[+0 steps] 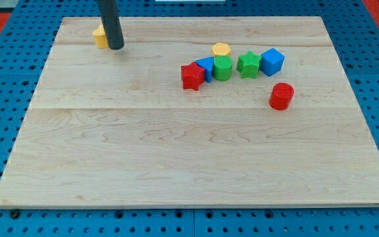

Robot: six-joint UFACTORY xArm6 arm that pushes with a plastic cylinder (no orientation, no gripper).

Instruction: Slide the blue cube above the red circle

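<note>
The blue cube [272,62] sits at the view's upper right, at the right end of a row of blocks. The red circle [281,96] lies just below it and slightly to the right, a small gap apart. My tip [116,47] is at the view's upper left, far from both, touching the right side of a yellow block [99,37].
The row left of the blue cube holds a green star [248,64], a green block [222,68], a second blue block [206,67] and a red star [191,76]. A yellow hexagon [221,49] lies above them. The wooden board [189,171] sits on a blue pegboard.
</note>
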